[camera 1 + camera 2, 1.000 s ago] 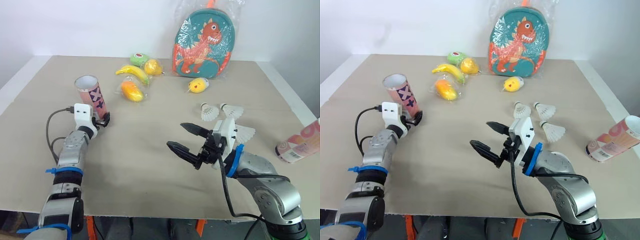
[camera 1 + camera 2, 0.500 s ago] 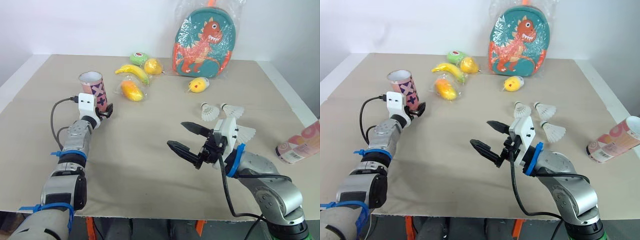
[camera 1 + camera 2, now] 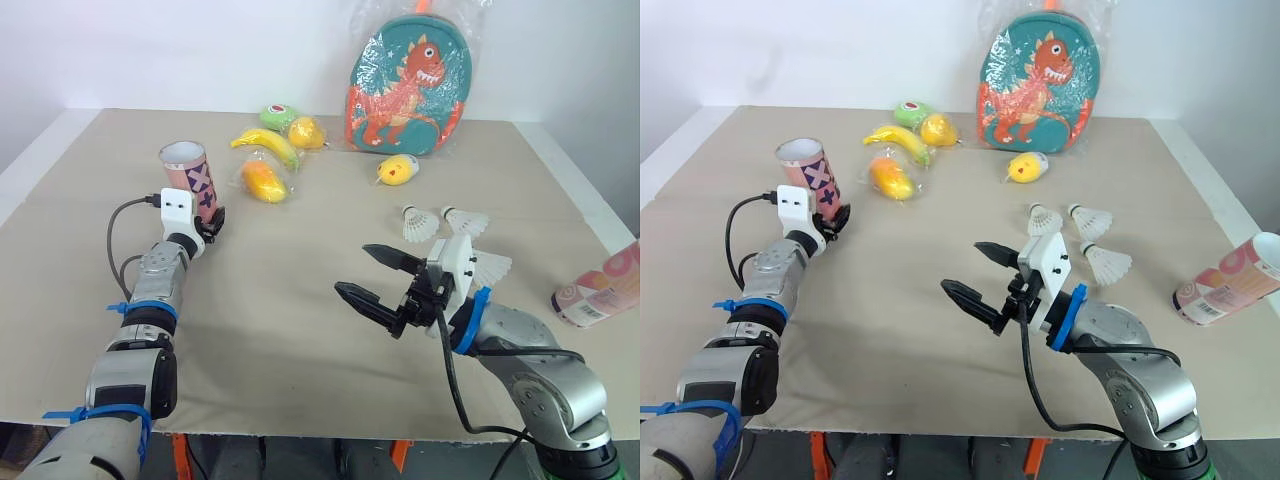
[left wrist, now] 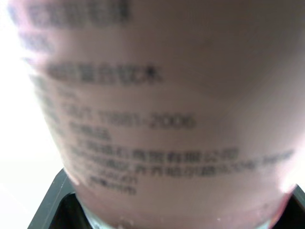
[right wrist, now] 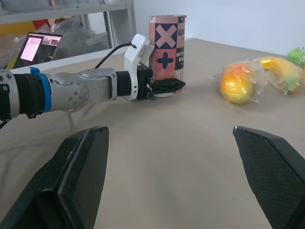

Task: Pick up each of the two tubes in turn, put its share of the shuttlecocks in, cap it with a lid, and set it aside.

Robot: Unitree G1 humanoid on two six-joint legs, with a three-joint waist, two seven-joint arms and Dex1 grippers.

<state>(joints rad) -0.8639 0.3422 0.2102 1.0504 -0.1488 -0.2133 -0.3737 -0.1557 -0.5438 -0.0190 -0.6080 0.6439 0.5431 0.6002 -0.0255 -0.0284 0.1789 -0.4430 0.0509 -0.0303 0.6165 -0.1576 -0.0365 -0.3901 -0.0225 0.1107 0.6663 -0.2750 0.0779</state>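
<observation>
Tube (image 3: 190, 178) now upright, left end effector (image 3: 210, 223) gripping base

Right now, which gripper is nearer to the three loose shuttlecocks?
Right. The right gripper hangs open just to the left of the shuttlecocks and a little nearer the robot. The left gripper is far off to the left, closed on the upright tube.

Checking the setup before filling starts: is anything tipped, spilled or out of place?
The pink cardboard tube at the beige table's right edge stands upright, and so does the patterned pink tube. Nothing stands out.
</observation>
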